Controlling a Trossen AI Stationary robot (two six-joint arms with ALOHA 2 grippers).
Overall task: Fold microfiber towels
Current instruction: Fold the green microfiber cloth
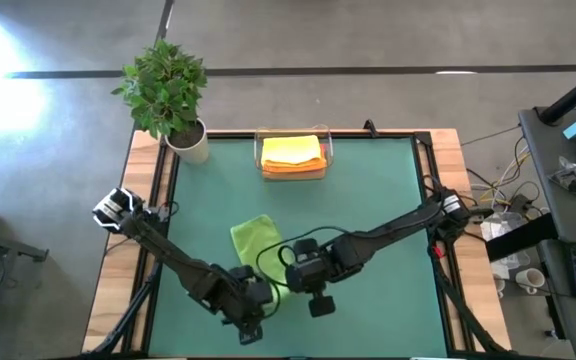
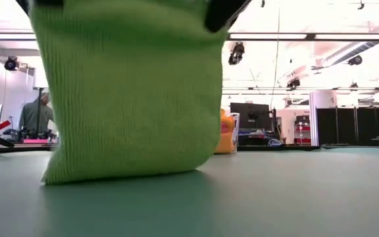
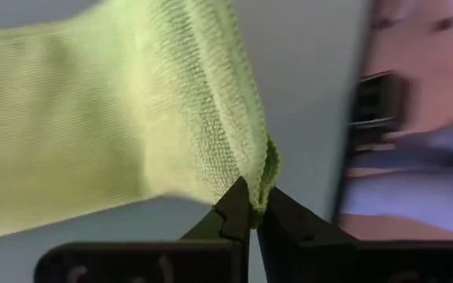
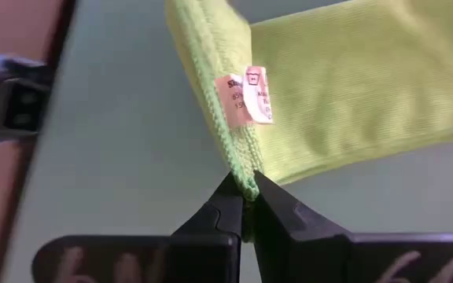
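Note:
The green microfiber towel (image 1: pixel 252 238) is held up at the near middle of the dark green mat (image 1: pixel 368 200). In the low view the towel (image 2: pixel 130 92) hangs as a broad sheet, and its lower edge (image 2: pixel 124 172) rests on the mat. My left gripper (image 1: pixel 255 303) and my right gripper (image 1: pixel 303 272) are each shut on one upper corner of the towel. A white care label (image 4: pixel 250 98) sits near the right gripper's corner. Folded yellow and orange towels (image 1: pixel 292 152) lie stacked in the clear tray (image 1: pixel 260 140) at the far middle. My left gripper pinches a corner of the green towel (image 3: pixel 264 182) between its two fingertips (image 3: pixel 234 208). The towel spreads away from the fingers, and its lower edge is on the mat. My right gripper pinches the other upper corner (image 4: pixel 246 174) between its two fingertips (image 4: pixel 230 200), just below the care label. More than one layer seems to be caught there.
A potted plant (image 1: pixel 168 90) in a white pot stands at the table's far left corner. Bare mat lies to the right of the grippers and between them and the tray. A person (image 2: pixel 37 115) stands in the room beyond the table.

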